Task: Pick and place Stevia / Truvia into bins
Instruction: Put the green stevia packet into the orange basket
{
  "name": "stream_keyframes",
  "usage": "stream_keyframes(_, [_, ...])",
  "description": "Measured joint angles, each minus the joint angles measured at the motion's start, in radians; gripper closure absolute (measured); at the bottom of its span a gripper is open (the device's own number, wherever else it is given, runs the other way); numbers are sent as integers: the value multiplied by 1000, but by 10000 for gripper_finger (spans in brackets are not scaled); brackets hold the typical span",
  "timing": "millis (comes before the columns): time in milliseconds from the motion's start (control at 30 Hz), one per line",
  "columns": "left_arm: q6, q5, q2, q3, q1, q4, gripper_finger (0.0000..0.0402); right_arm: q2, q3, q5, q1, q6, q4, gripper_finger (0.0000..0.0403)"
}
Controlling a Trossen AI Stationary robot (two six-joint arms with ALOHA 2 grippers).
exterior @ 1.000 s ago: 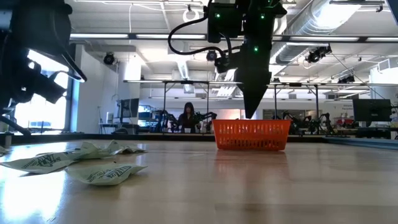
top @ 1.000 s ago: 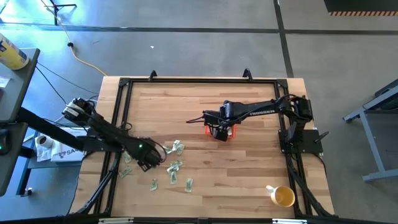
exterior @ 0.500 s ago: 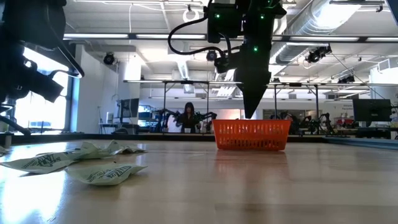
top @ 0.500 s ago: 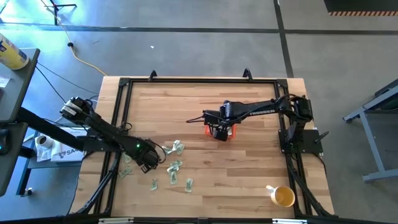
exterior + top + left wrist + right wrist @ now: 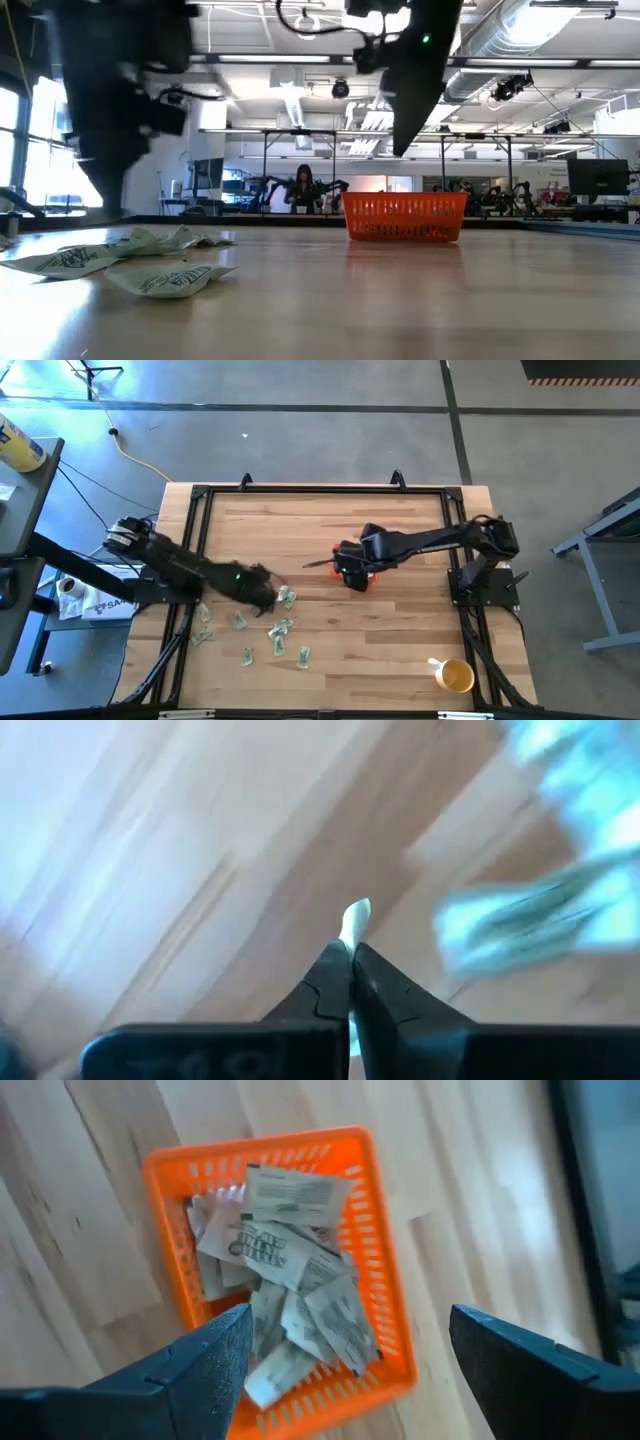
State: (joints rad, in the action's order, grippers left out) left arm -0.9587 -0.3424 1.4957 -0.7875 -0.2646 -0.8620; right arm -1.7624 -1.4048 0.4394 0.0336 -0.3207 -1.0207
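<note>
Left end effector (image 5: 349, 982) lifted, gripping sachet (image 5: 354, 920)

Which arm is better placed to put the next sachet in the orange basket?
Left. The left gripper is shut on a sachet, off the table. The right gripper is open and empty above the orange basket.
</note>
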Motion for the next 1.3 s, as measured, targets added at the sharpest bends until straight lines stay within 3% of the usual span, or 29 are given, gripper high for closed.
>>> stream_keyframes(167, [315,3,-2,-124,190,182,368,40,0,58,98,-177,-148,76])
stream_keyframes(300, [532,172,-2,-207,288,451,369,40,5,59,205,-322,-285,76])
stream_keyframes(400, [593,284,30,-274,336,601,364,49,40,34,293,-467,-301,76])
stream_keyframes(633, [631,566,213,-432,406,713,367,52,116,-32,469,-831,-329,76])
stream_keyframes(800, [628,637,374,-536,444,716,356,51,140,-76,536,-983,-326,76])
stream_keyframes(967, [599,598,456,-592,476,705,332,51,145,-82,546,-1022,-313,76])
stream_keyframes(1167, [612,604,454,-602,473,673,243,51,145,-41,524,-955,-287,76])
stream_keyframes(1300, [627,654,395,-602,475,421,180,51,145,2,484,-842,-253,76])
